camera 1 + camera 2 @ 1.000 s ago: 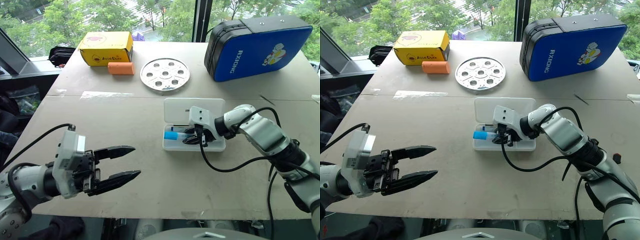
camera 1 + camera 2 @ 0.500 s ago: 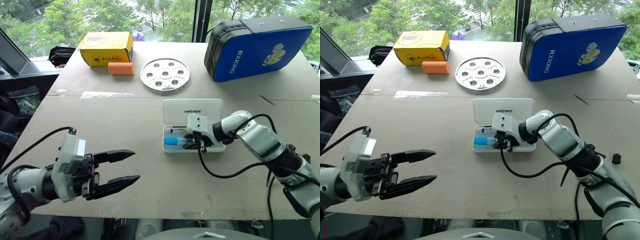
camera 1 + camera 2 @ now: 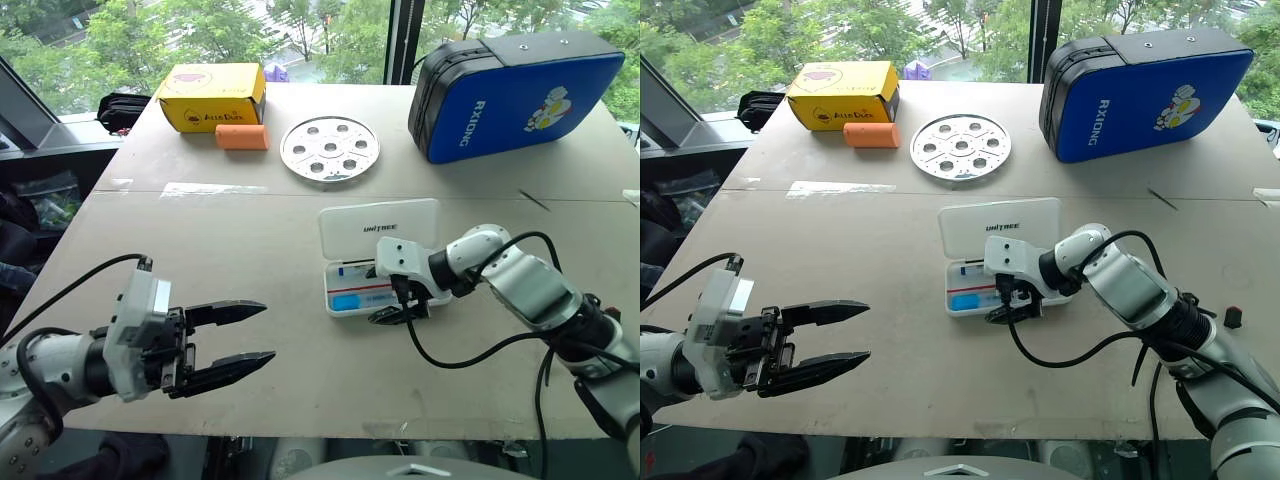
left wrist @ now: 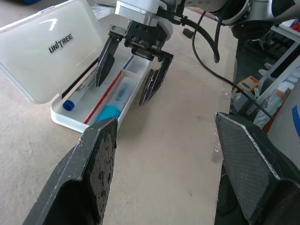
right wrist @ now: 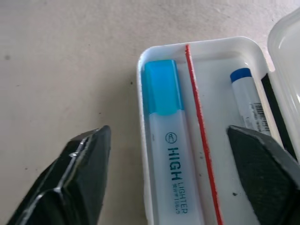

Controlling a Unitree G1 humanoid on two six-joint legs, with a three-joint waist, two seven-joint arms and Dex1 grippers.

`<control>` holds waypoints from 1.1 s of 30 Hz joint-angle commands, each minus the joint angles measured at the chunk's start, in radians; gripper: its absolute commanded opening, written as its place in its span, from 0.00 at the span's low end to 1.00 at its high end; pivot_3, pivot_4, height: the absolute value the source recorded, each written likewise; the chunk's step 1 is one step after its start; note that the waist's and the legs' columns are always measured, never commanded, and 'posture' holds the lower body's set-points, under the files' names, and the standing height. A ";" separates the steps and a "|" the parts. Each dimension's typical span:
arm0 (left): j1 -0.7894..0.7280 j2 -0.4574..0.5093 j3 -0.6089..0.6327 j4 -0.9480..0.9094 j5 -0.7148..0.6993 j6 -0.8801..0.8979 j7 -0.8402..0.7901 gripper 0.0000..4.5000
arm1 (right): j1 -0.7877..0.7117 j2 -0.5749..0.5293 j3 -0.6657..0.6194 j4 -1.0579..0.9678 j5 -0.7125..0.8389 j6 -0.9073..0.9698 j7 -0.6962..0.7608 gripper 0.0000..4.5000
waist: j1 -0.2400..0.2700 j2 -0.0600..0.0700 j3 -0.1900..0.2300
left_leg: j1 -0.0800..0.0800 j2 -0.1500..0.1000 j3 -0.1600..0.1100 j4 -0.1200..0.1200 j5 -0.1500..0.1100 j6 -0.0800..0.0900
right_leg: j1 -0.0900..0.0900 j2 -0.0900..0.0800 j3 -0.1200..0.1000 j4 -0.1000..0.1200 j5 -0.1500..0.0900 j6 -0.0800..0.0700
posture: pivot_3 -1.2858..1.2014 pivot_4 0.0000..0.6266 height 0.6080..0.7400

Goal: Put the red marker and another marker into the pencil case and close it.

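Observation:
The white pencil case (image 3: 380,228) lies open mid-table, its lettered lid tilted up. Inside lie a blue-capped highlighter (image 5: 166,140) and a blue-capped marker (image 5: 248,101). A thin red strip (image 5: 201,131) runs between them; I cannot tell whether it is the red marker. My right gripper (image 3: 393,303) hangs open just over the case's near right end, holding nothing, its fingers spread either side of the highlighter's tail. My left gripper (image 3: 255,333) hovers open and empty near the table's front left, pointing toward the case.
At the back stand a yellow box (image 3: 212,96), an orange cylinder (image 3: 242,137), a round metal plate with holes (image 3: 330,148) and a big blue-and-black bag (image 3: 520,92). A small dark object (image 3: 1232,317) lies right of the right arm. The table's front edge runs near the left gripper.
The right gripper has opened and drawn back to the case's near end, leaving the highlighter lying in the case. The case turned slightly and its lid stands more upright. The left gripper stayed put.

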 commanded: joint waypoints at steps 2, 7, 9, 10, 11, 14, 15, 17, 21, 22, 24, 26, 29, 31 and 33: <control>0.018 -0.010 0.009 0.011 0.016 -0.046 -0.039 0.74 | -0.003 -0.015 -0.062 -0.039 0.026 -0.049 0.018 0.97 | 0.000 0.000 0.000 | 0.000 0.000 0.000 0.000 0.000 0.000 | 0.000 0.000 0.000 0.000 0.000 0.000 | 0.52 0.24 1.00; 0.034 -0.008 -0.010 -0.015 0.014 -0.068 -0.076 0.74 | 0.108 -0.061 -0.344 -0.126 0.193 0.032 -0.022 0.97 | 0.011 0.000 0.000 | -0.001 0.000 -0.001 0.000 0.000 0.000 | 0.000 -0.001 -0.001 0.000 0.000 0.000 | 0.52 0.24 1.00; 0.021 -0.002 -0.032 -0.031 -0.002 -0.064 -0.074 0.74 | 0.227 -0.095 -0.537 -0.211 0.275 0.136 -0.076 0.97 | 0.014 0.000 0.000 | -0.001 -0.001 -0.001 0.000 0.000 0.000 | 0.001 -0.002 -0.001 -0.001 0.000 0.000 | 0.52 0.24 1.00; 0.006 -0.002 -0.049 -0.033 -0.007 -0.064 -0.070 0.74 | 0.305 -0.106 -0.648 -0.262 0.311 0.200 -0.109 0.97 | 0.027 -0.001 -0.001 | -0.001 -0.001 -0.001 0.000 0.000 0.000 | 0.001 -0.002 -0.001 -0.001 0.000 0.000 | 0.52 0.24 1.00; -0.008 -0.003 -0.065 -0.032 -0.011 -0.065 -0.068 0.74 | 0.385 -0.108 -0.751 -0.317 0.332 0.253 -0.149 0.97 | 0.031 -0.001 -0.001 | -0.001 -0.002 -0.003 0.000 0.000 0.000 | 0.002 -0.003 -0.003 -0.002 0.000 0.000 | 0.52 0.24 1.00; -0.067 -0.013 -0.136 -0.020 -0.012 -0.067 -0.054 0.74 | 0.623 -0.038 -1.014 -0.485 0.272 0.350 -0.335 0.97 | 0.033 -0.001 -0.002 | -0.001 -0.003 -0.003 0.000 0.000 0.000 | 0.003 -0.002 -0.002 -0.002 0.000 0.000 | 0.52 0.24 1.00; -0.095 -0.015 -0.167 -0.013 -0.012 -0.065 -0.050 0.74 | 0.689 -0.001 -1.084 -0.534 0.237 0.384 -0.406 0.97 | 0.032 0.000 -0.003 | 0.000 -0.003 -0.003 0.000 0.000 0.000 | 0.003 -0.002 -0.003 -0.001 0.000 0.000 | 0.52 0.24 1.00; -0.142 -0.020 -0.216 0.003 -0.006 -0.062 -0.046 0.74 | 0.787 0.054 -1.165 -0.610 0.190 0.418 -0.505 0.97 | 0.024 0.001 -0.003 | 0.001 -0.003 -0.003 0.000 0.000 0.000 | 0.004 0.000 -0.002 0.000 0.000 0.000 | 0.52 0.24 1.00; -0.284 -0.028 -0.355 0.072 0.033 -0.076 -0.087 0.74 | 0.919 0.196 -1.236 -0.729 0.083 0.515 -0.705 0.97 | 0.008 0.003 -0.004 | 0.007 -0.004 0.001 0.000 0.000 0.000 | 0.006 0.002 0.002 0.003 -0.001 0.000 | 0.52 0.24 1.00; -0.326 -0.032 -0.389 0.088 0.037 -0.076 -0.098 0.74 | 0.917 0.235 -1.233 -0.730 0.033 0.531 -0.783 0.97 | 0.005 0.003 -0.005 | 0.011 -0.003 0.002 -0.001 0.000 0.000 | 0.009 0.003 0.003 0.002 -0.001 0.000 | 0.52 0.24 1.00; -0.382 -0.035 -0.434 0.105 0.042 -0.076 -0.119 0.74 | 0.894 0.290 -1.227 -0.721 -0.022 0.567 -0.882 0.97 | 0.001 0.003 -0.005 | 0.015 -0.003 0.004 -0.002 0.000 0.000 | 0.012 0.004 0.004 0.002 -0.001 0.000 | 0.52 0.24 1.00; -0.417 -0.034 -0.457 0.112 0.041 -0.072 -0.130 0.74 | 0.849 0.316 -1.218 -0.688 -0.051 0.608 -0.936 0.97 | -0.004 0.003 -0.005 | 0.015 -0.003 0.005 -0.002 0.000 0.000 | 0.012 0.004 0.007 0.001 -0.001 0.000 | 0.52 0.24 1.00; -0.437 -0.032 -0.463 0.118 0.033 -0.064 -0.131 0.74 | 0.782 0.326 -1.232 -0.639 -0.073 0.646 -0.970 0.97 | -0.004 0.003 -0.005 | 0.015 -0.002 0.006 -0.002 0.000 0.000 | 0.012 0.004 0.008 0.001 -0.001 0.000 | 0.52 0.24 1.00; -0.424 -0.029 -0.455 0.117 0.033 -0.067 -0.134 0.74 | 0.743 0.312 -1.241 -0.570 -0.079 0.655 -0.975 0.97 | -0.001 0.003 -0.005 | 0.015 -0.002 0.006 -0.002 0.000 0.000 | 0.012 0.004 0.008 0.001 -0.001 0.000 | 0.52 0.24 1.00; -0.400 -0.027 -0.445 0.105 0.034 -0.070 -0.130 0.74 | 0.712 0.296 -1.246 -0.484 -0.086 0.653 -0.979 0.97 | -0.001 0.003 -0.005 | 0.015 -0.002 0.005 -0.002 0.000 0.000 | 0.012 0.005 0.007 0.000 -0.001 0.000 | 0.52 0.24 1.00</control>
